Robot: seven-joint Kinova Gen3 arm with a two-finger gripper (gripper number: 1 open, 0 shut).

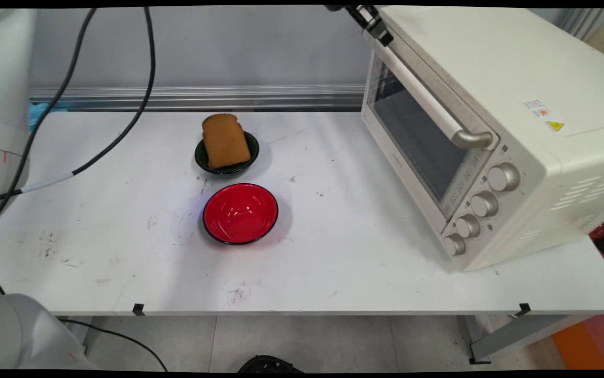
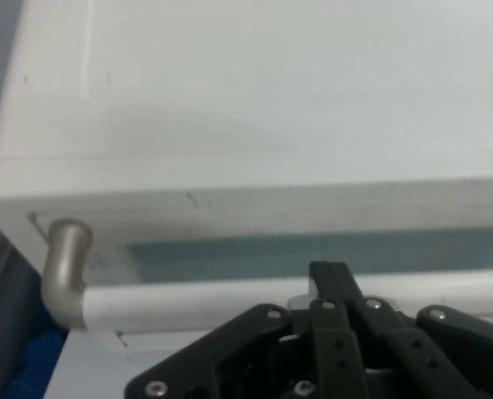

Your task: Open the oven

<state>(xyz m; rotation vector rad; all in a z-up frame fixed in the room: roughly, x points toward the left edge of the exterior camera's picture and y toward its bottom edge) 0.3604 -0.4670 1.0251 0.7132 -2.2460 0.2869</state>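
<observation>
The claw [image 1: 372,23] sits at the top edge of the main view, right at the upper far end of the toaster oven's [image 1: 496,131] door handle [image 1: 427,102]. In the hand view the claw [image 2: 333,287] presses close against the handle [image 2: 229,299], whose white bar runs across the picture with its metal elbow off to the claw's left. One black finger [image 2: 333,278] stands over the bar; the other is not plainly separable from the linkage, so whether the claw is wide, narrow, or closed on the handle cannot be told, though it appears to be touching the bar.

The oven door [image 1: 412,131] looks closed, with its glass [image 2: 313,253] just beyond the handle. Well away from the claw, toward the middle of the desk [image 1: 333,262], lie a red bowl [image 1: 240,213] with nothing in it and, just behind it, a dark green bowl [image 1: 226,155] carrying a slice of brown bread [image 1: 224,140].

What could go wrong: the claw is near the very end of the handle, not its middle, so a pull from there could let the fingers slip off the elbow, or twist the door unevenly. A hard tug might also drag the light oven across the desk.

Most of the arm is cut off above the main view, the oven's interior is dim behind the glass, and the hand view shows none of the bowls.
</observation>
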